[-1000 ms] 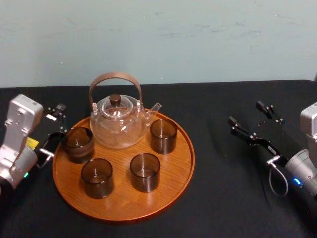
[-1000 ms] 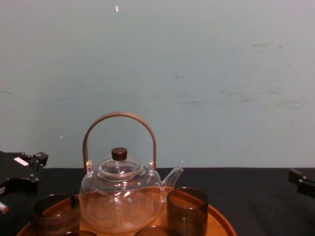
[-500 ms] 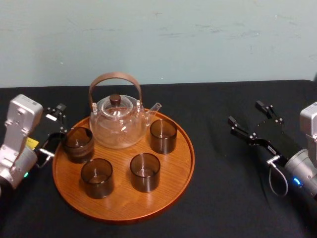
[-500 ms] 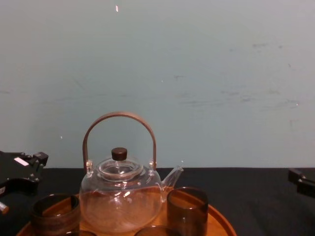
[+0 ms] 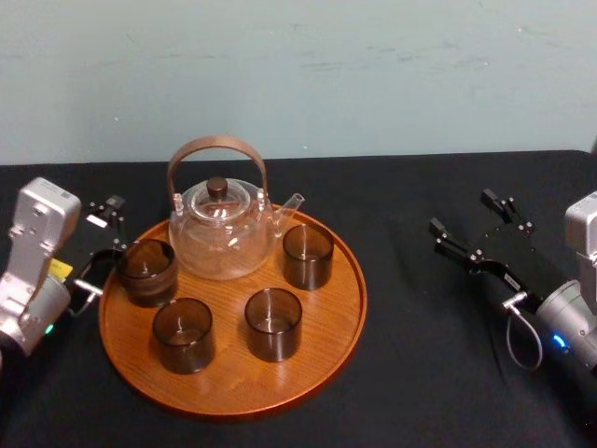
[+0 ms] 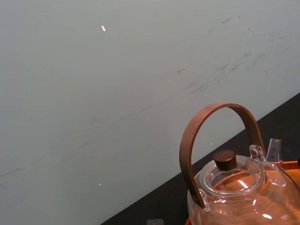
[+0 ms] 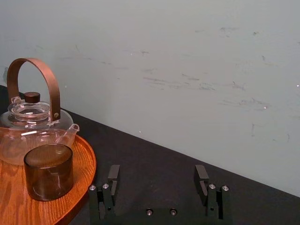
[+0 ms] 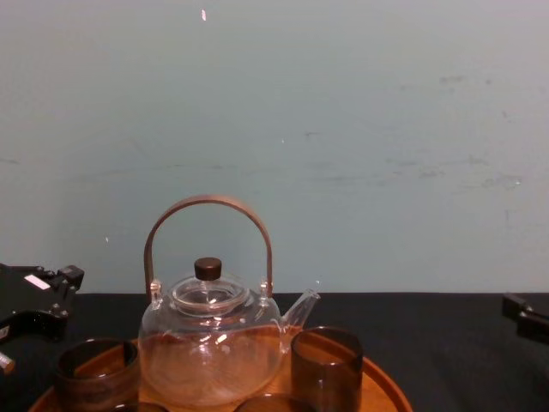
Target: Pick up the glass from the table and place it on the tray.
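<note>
Four smoky-brown drinking glasses stand on the large round orange-brown wooden tray, grouped around the clear glass teapot with a curved brown handle, so the placing looks done. The task's glass is probably the one at the tray's left rim (it sits just beside the left claw). That claw is shut and holds nothing. The right claw hangs over the black desk, well apart from the tray, wide and likewise empty.
</note>
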Available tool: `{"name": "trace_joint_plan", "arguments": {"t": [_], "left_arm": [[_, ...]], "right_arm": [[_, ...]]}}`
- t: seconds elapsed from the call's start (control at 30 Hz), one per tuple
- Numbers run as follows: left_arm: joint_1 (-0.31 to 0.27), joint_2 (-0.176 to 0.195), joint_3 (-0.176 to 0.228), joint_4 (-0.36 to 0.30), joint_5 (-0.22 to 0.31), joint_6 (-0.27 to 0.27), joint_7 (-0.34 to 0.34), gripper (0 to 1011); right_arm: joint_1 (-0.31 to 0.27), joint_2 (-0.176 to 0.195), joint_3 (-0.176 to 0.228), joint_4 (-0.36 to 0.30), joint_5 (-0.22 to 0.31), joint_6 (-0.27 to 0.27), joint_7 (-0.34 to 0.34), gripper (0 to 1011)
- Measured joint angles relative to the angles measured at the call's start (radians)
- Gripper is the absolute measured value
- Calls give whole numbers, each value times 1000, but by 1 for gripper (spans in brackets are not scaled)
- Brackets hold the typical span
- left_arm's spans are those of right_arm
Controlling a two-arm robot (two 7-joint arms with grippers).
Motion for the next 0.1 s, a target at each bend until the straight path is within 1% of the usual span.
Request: {"name": "trace_joint_plan", "arguments": {"t": [0.1], "left_arm": [[0, 0, 0, 0, 0, 0, 0, 0]], "right_arm": [[0, 0, 0, 0, 0, 0, 0, 1003]]}}
